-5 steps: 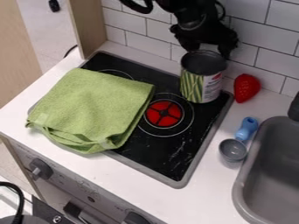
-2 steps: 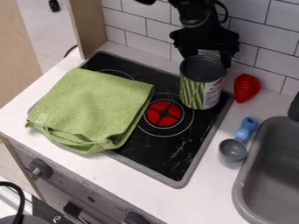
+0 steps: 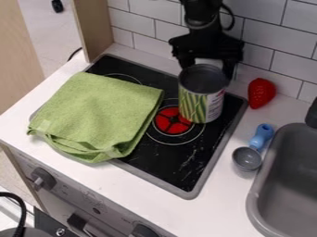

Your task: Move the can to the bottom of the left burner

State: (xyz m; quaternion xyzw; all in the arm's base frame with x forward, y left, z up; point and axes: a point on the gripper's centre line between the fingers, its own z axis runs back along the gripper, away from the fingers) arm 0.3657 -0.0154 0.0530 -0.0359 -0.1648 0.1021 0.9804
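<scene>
Behind the stove (image 3: 161, 162) rises a white tiled wall (image 3: 145, 18), and a white counter (image 3: 22, 118) runs around it. On the left, the towel (image 3: 99, 115) lies folded over that half of the stove, with part of a ring (image 3: 127, 77) showing past its far edge. We take the left burner to be mostly under the cloth, so our goal is likely its near part, and we should choose our spot with the cloth in mind. Its edge may ruck up or catch the base, so we either bring the can in clear above it or come on slowly.

Next comes the red burner (image 3: 170, 121), and at its far right side is the can (image 3: 201, 102), upright, its closed top facing up. The gripper (image 3: 208, 71) is at the can's far side, fingers spread apart about as wide as the rim; whether they press on its sides we cannot tell. If we push, we do best to keep the force low and centred, since a high shove could tip it. Farther right are the strawberry (image 3: 261, 92), the scoop (image 3: 248, 158) and the sink (image 3: 291, 185), all away from our path.
</scene>
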